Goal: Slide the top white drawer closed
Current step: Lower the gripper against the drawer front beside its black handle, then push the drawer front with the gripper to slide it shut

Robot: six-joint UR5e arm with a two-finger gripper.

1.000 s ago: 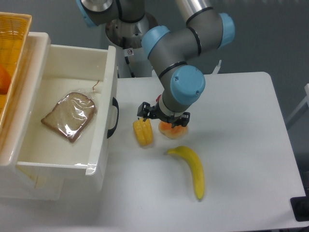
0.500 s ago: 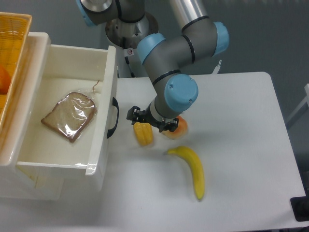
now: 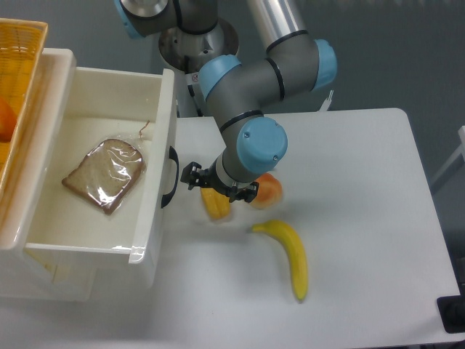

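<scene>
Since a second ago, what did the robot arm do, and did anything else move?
The gripper moved left across the table, from above the orange fruit toward the drawer and its black handle. It took hold of nothing. The drawer, bread, corn and banana stayed put.

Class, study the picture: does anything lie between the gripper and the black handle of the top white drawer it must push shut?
Nothing visible does. The gripper hangs above the corn, just right of the top white drawer; only bare table separates it from the black handle.

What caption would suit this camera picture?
Robot gripper nears the black handle of the open top white drawer, which holds wrapped bread.
</scene>
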